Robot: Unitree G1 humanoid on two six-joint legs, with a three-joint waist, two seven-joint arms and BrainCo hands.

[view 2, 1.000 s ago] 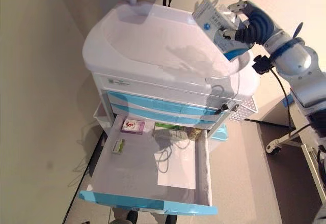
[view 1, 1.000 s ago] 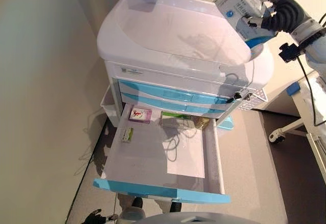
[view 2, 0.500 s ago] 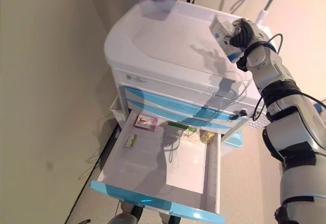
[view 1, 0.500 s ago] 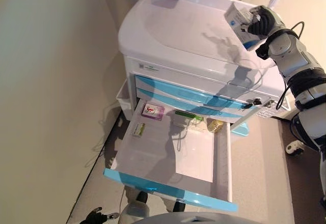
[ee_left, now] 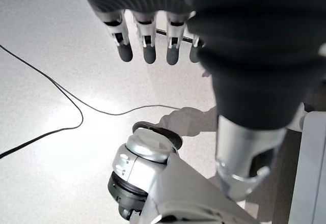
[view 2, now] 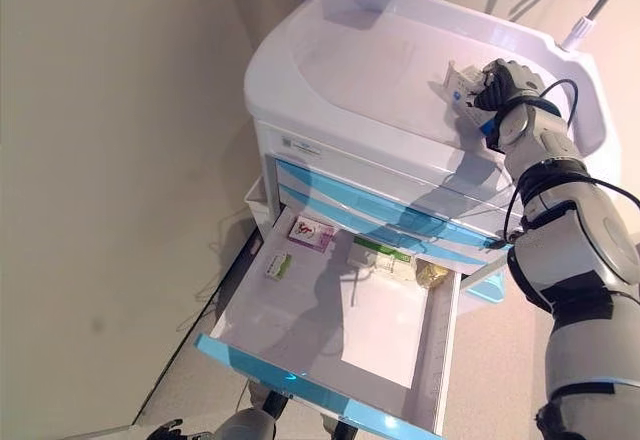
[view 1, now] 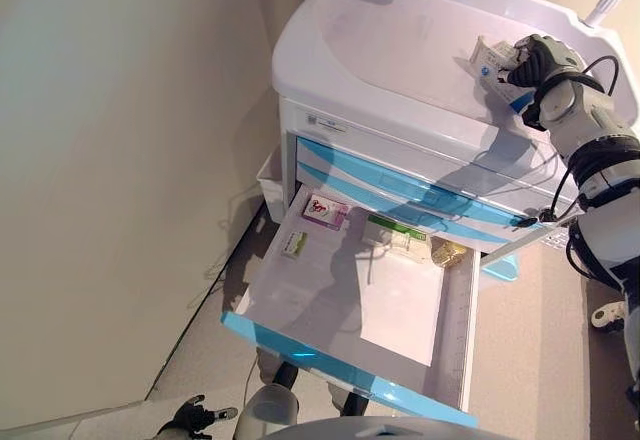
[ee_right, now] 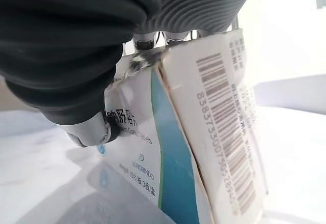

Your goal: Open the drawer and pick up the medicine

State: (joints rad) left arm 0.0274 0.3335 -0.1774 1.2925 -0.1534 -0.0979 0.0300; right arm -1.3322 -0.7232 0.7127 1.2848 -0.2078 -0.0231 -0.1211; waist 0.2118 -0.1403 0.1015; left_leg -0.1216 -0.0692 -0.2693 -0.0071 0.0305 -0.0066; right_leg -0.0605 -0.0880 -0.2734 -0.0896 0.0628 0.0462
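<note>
I am seeing one medicine box [view 1: 493, 58] held in the right hand [view 1: 541, 60], low over the cart top [view 1: 400, 45] near its right edge. Whether the box is touching the top, I cannot tell. In the right wrist view the fingers [ee_right: 145, 43] are mostly hiding behind the box [ee_right: 204, 132], and only the thumb [ee_right: 94, 130] is showing, pressing on the printed face, so the hand is clamping the box. The box's far end is cut off there by the frame's edge. The box is white with a blue stripe and a barcode on its narrow side. It is standing on edge, and its long axis is running roughly from the hand toward the middle of the cart top.

The left hand [ee_left: 153, 40] is showing in its own wrist view and at the bottom edge of both eye views, hanging over the floor [ee_left: 56, 71] with fingers straight and relaxed, holding nothing.

One drawer [view 1: 330, 345], the lowest, is standing pulled out; two blue-fronted ones [view 1: 400, 188] above it are closed. I am counting four small items along the open drawer's back edge: a pink-labelled box [view 1: 326, 209], a small greenish pack [view 1: 294, 244] near the left wall, a green-topped box [view 1: 390, 232], and a yellowish packet [view 1: 446, 252] in the back right corner. One white sheet [view 1: 403, 303] is lying on the drawer floor toward the right wall. Their print is too small for me to make out.
</note>
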